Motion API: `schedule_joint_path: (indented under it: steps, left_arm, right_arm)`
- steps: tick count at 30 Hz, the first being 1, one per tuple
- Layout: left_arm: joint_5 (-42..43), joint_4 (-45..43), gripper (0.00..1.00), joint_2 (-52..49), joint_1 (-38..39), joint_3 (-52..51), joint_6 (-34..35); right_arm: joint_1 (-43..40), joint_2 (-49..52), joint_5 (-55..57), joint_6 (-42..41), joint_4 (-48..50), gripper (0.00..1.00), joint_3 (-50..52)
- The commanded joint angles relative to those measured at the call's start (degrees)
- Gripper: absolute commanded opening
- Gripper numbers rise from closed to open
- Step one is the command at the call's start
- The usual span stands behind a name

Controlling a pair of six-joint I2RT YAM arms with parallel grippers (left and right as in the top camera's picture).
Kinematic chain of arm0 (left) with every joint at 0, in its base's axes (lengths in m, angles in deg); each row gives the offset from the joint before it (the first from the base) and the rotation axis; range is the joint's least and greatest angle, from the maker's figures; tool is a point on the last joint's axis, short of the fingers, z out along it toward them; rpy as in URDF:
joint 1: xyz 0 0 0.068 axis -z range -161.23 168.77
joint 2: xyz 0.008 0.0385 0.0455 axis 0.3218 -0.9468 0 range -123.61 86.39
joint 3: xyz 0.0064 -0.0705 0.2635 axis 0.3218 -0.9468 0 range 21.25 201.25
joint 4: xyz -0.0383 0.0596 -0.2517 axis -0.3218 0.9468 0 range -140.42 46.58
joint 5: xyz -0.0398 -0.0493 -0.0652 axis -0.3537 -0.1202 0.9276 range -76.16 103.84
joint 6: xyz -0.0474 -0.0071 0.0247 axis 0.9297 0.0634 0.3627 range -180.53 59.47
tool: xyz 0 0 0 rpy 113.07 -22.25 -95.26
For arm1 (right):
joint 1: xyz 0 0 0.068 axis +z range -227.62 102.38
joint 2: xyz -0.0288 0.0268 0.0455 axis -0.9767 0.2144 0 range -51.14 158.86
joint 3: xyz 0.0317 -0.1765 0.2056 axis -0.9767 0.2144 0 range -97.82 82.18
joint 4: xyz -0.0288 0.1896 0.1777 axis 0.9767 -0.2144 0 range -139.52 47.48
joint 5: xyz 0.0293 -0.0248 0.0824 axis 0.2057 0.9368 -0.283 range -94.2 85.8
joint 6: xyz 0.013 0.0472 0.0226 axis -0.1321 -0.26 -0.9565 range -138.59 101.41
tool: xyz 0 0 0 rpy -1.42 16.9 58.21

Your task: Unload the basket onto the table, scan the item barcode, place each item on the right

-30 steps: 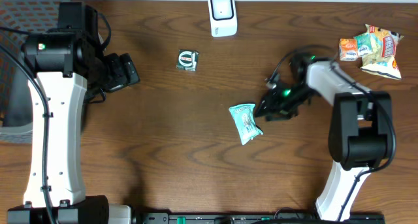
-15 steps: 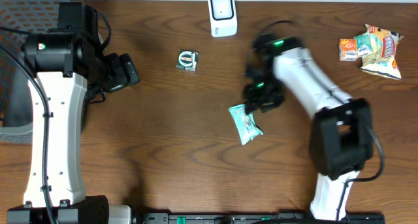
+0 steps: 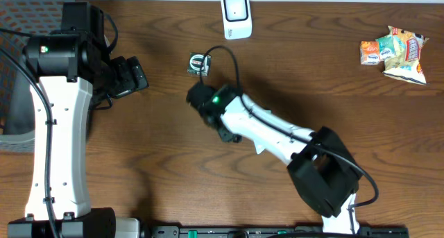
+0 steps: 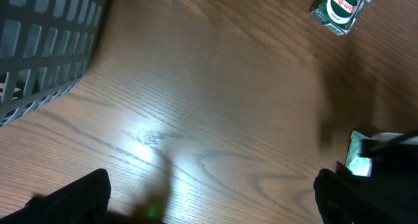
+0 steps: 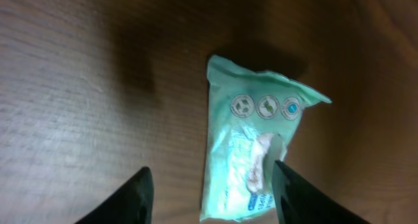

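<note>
Looking across the table point(image 3: 159, 182) from the left of the frame, I'd say the scan has hardly begun. The grey mesh basket point(image 4: 46, 41) sits in the upper left corner. Beside it the left gripper point(image 4: 210, 181) hangs with its jaws as wide as they go, holding nothing and taking no part.

A little to the right, toward the top, lies a small green-and-white sachet point(image 3: 199, 63), untouched. Just below that sachet the right arm reaches in from the lower right, and from above it covers the item it is after.

The right gripper point(image 5: 212, 173) stands about half open around a pale green packet point(image 5: 251, 139), which shows between the fingers in the wrist view. One finger sits at the packet's edge and the other is clear of it (so I see no pinch, though the picture is blurred).

The white scanner point(image 3: 236, 16) stands at the top centre, well apart from the packet. At the far upper right waits a pile of snack packets point(image 3: 394, 52).

What's left, by my reckoning: grip the packet, lift it, and turn its barcode to the scanner.
</note>
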Motion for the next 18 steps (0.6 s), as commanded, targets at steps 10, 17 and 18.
schedule_joint_path:
  steps: [10,17,18]
  left_arm:
    - [-0.1,0.2,0.97,-0.1,-0.1,-0.3,0.7]
    - [-0.1,0.2,0.98,-0.1,-0.1,-0.3,0.7]
    - [-0.1,0.2,0.98,-0.1,-0.1,-0.3,0.7]
  right_arm:
    - [-2.1,-1.1,10.0,-2.3,8.3,0.51,12.0]
    - [-3.8,-1.1,5.9,0.5,12.0,0.14,15.3]
    - [-4.1,-1.1,5.1,0.5,11.9,0.11,15.1]
